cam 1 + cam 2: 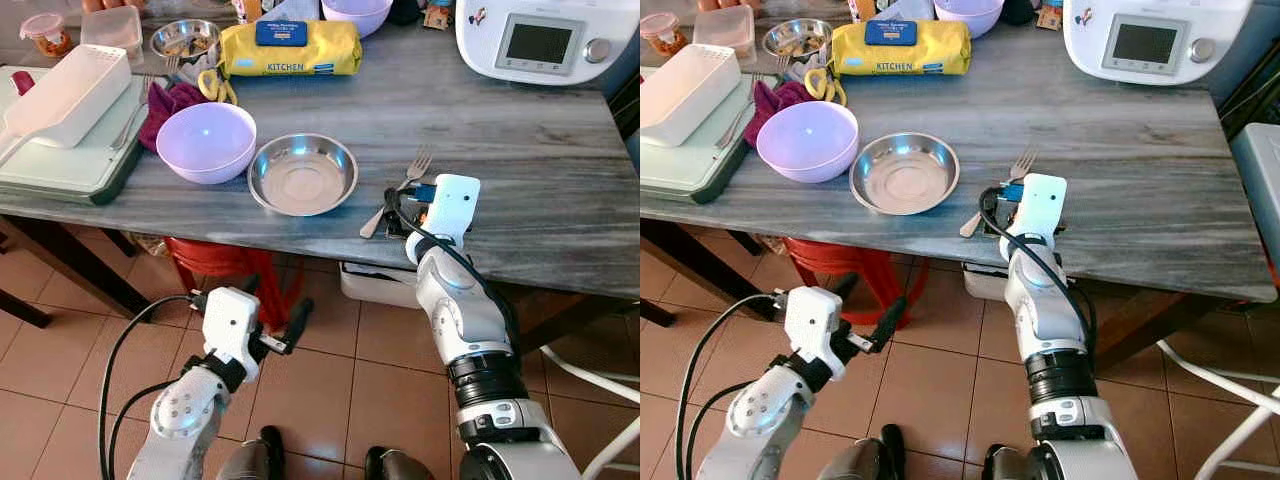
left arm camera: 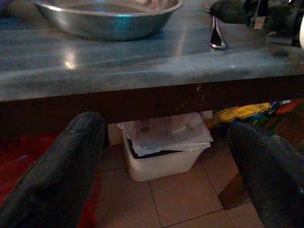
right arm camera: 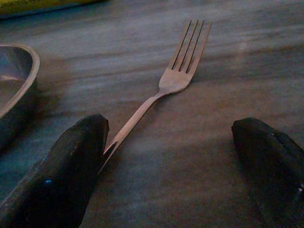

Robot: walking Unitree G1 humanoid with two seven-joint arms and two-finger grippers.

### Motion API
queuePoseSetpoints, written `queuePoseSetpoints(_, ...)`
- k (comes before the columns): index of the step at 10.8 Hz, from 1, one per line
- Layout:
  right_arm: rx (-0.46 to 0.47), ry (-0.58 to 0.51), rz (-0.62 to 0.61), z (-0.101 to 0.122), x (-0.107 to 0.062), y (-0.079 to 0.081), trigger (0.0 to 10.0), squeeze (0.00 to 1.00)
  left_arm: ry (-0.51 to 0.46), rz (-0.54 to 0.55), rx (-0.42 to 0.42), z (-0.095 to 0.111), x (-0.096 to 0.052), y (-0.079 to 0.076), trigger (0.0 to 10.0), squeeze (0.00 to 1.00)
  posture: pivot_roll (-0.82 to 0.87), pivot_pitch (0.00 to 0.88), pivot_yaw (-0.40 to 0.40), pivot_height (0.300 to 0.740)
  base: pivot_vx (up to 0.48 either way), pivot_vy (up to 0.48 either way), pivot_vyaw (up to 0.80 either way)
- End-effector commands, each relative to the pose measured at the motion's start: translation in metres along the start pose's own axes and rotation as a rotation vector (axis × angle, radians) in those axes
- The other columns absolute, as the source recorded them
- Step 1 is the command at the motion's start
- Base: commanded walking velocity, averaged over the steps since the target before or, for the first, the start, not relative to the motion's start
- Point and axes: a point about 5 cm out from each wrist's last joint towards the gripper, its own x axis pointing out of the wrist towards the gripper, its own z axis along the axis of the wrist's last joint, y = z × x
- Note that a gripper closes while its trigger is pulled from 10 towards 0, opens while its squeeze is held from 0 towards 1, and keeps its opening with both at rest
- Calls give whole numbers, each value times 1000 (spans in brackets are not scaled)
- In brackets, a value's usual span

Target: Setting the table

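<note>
Grey wood-grain tabletop (image 1: 520, 150) runs across your view over a terracotta tiled floor (image 1: 330, 380), and you are standing at its near edge. On it you have a shallow stainless steel bowl (image 1: 303, 173) close to the edge, with a lilac plastic bowl (image 1: 206, 141) just beside it on your left. Farther back lie a yellow package marked KITCHEN (image 1: 290, 50) and a white kitchen machine with a screen (image 1: 545, 42).

Your right gripper (image 3: 171, 156) rests low on the table just right of the steel bowl. Its two black fingers are spread wide apart, and they clasp nothing. The silver metal fork (image 3: 164, 80) lies flat between them, tines pointing away from you, with the handle end touching or nearly touching one finger (image 3: 71, 161). Judging by that, the fork sits where a place setting wants it, beside the bowl, and the wide spread suits either letting it go or lining up on it; you cannot tell which from here.

Your left gripper (image 1: 285, 335) hangs below the table edge, fingers (image 2: 52, 171) apart and empty, looking under at a white plastic bin (image 2: 161, 152) on the floor. It seems parked there to stay out of the way
</note>
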Motion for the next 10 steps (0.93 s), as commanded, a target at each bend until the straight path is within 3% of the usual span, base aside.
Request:
queuePoseSetpoints(1,13,50,-13,-11,-1,-4,10000,0,24,1,0,-5,-2,2,10000,0,-43,279,46,740,0,0,0)
queuePoseSetpoints(4,-53,25,-26,0,6,-6,10000,0,-16,18,11,5,6,8,10000,0,-43,253,53,740,0,0,0)
queuePoseSetpoints(7,-64,67,-15,-5,11,-5,10000,0,-22,-5,13,4,12,8,10000,0,-56,237,55,740,0,0,0)
queuePoseSetpoints(8,-89,88,-17,-8,14,-6,3725,0,-20,-28,14,4,12,7,10000,0,-53,235,55,740,0,0,0)
queuePoseSetpoints(9,-67,106,-2,-11,14,-4,1529,0,-14,-32,20,3,10,8,10000,0,-45,230,53,740,0,0,0)
queuePoseSetpoints(10,-73,114,13,-12,16,-2,667,0,-14,-28,23,2,10,9,10000,0,-43,227,53,740,0,0,0)
